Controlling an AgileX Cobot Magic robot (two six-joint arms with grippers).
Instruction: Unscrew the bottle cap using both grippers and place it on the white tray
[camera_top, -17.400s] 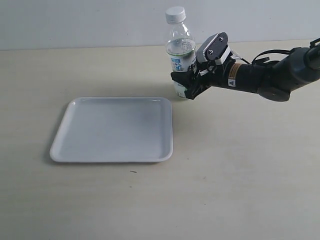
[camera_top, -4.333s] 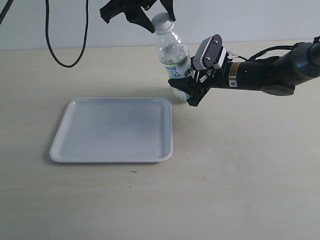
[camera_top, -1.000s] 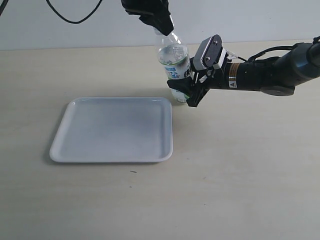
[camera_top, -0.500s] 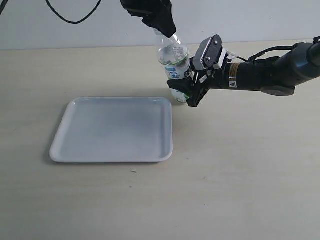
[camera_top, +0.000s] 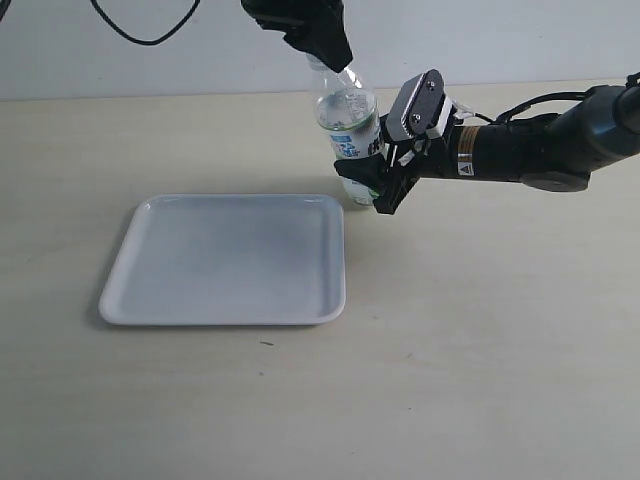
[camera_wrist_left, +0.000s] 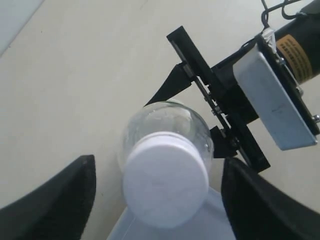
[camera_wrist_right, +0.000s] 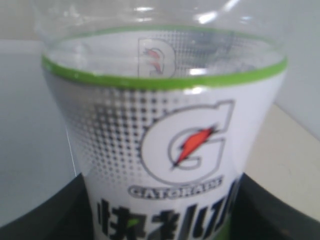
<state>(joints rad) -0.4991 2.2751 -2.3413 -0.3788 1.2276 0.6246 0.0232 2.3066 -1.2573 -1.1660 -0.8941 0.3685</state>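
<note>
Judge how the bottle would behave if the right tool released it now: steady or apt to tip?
Likely to tip: the bottle leans, tall over a narrow base, with the right tool clamping it low down. Its clear wall looks thin, so it probably dents under a squeeze.

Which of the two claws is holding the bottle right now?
The right claw, clamped low on the bottle. The left claw only stands open around the white cap, with a gap on each side.
</note>
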